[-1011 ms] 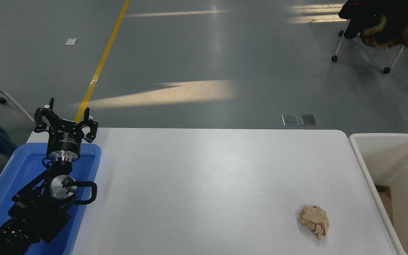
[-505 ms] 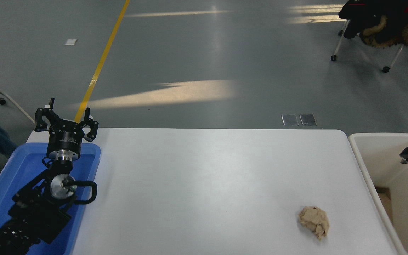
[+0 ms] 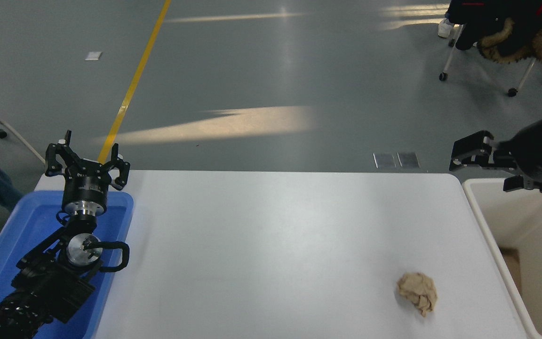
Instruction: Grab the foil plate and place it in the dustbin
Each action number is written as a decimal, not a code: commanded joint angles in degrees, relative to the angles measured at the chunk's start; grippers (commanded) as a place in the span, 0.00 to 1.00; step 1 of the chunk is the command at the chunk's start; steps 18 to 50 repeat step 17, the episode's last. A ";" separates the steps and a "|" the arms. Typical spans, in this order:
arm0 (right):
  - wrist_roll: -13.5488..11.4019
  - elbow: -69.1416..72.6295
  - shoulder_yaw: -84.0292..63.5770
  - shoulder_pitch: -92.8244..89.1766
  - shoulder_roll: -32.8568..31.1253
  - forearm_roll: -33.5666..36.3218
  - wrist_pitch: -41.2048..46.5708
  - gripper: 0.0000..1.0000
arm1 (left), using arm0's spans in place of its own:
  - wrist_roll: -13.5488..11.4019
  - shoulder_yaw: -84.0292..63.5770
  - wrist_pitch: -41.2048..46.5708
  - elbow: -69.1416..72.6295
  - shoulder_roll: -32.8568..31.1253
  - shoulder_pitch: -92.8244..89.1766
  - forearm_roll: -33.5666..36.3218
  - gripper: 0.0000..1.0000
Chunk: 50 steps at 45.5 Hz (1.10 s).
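The foil plate does not show in the head view; I cannot tell where it is. The dustbin (image 3: 482, 221) is a cream-white tub off the table's right edge, partly cut off by the picture. My right gripper (image 3: 480, 169) comes in from the right edge and hangs above the dustbin's far left corner, pointing left. It is open and holds nothing. My left gripper (image 3: 86, 159) is parked, open and empty, over the far end of the blue tray.
A blue tray (image 3: 120, 221) lies at the table's left edge under my left arm. A crumpled brown paper ball (image 3: 418, 292) lies near the front right of the white table (image 3: 275, 235). A wheeled chair (image 3: 501, 42) stands far right on the floor.
My right gripper has risen from inside the dustbin, at the picture's right edge, to above the bin's far left corner. The left arm and the paper ball have not moved.
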 commanded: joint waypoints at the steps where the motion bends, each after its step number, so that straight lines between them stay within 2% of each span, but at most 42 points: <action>1: -0.04 1.63 1.94 7.37 5.23 4.00 11.31 1.00 | 0.01 -0.01 -0.01 0.01 -0.01 0.01 -0.06 0.99; 11: -0.04 1.63 1.86 7.55 10.06 10.68 13.60 1.00 | 0.01 -0.01 -0.01 0.01 -0.01 0.01 0.02 0.99; 17: -0.22 1.63 1.42 8.95 13.14 18.93 13.60 1.00 | 0.01 -0.01 -0.01 0.01 -0.01 0.01 -0.06 0.99; 50: -0.22 1.63 1.42 8.95 13.14 18.93 13.60 1.00 | 0.01 -0.01 -0.01 0.01 -0.01 0.01 -0.06 0.99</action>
